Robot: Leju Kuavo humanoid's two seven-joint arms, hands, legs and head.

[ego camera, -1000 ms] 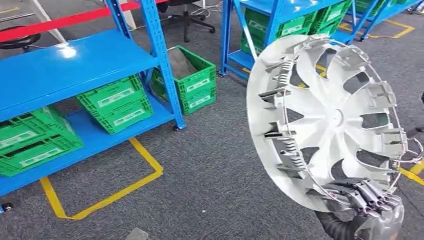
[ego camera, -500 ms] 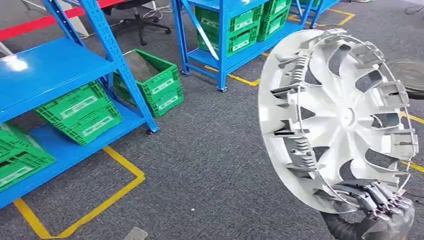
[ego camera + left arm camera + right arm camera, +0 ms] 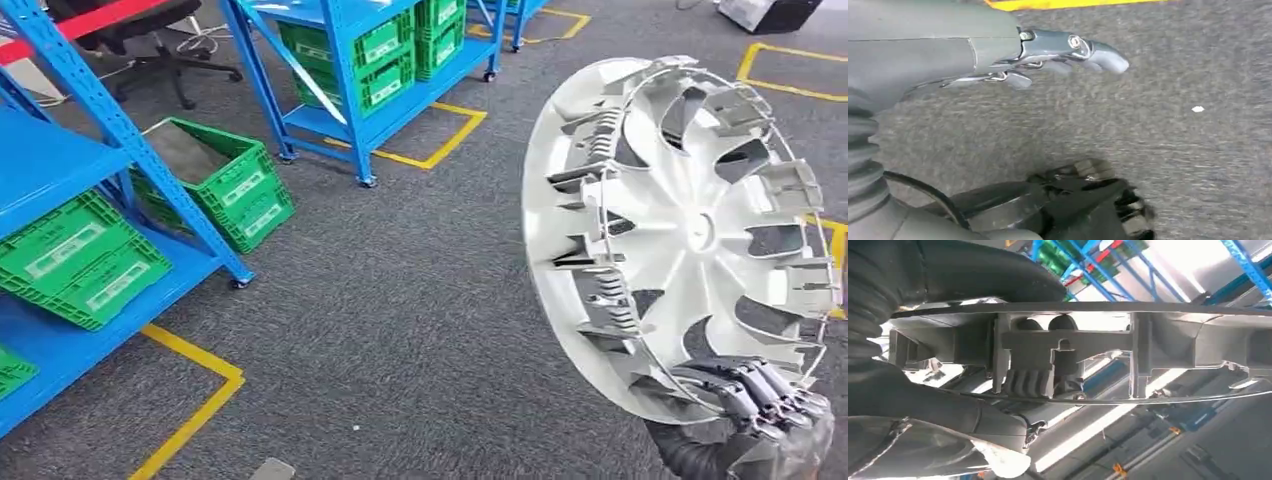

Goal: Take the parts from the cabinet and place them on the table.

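A large silver-white wheel cover [image 3: 680,230] stands upright on edge at the right of the head view, its ribbed inner side with clips and a wire ring facing me. My right hand [image 3: 762,398] grips its lower rim from below, fingers curled over the edge. In the right wrist view the wheel cover's rim [image 3: 1068,350] runs across the picture close up, with the right hand [image 3: 943,430] clamped around it. My left hand [image 3: 1048,55] hangs over grey carpet with its fingers stretched out and nothing in them.
A blue shelf rack [image 3: 60,165] holding green crates [image 3: 85,255] stands at the left. A green crate [image 3: 215,180] sits on the floor beside it. A second blue rack [image 3: 365,60] with crates is farther back. Yellow tape [image 3: 195,395] marks the grey carpet.
The whole scene has slid to the left, so the camera has turned right. The racks and crates have shifted with it. The wheel cover stays in my right hand.
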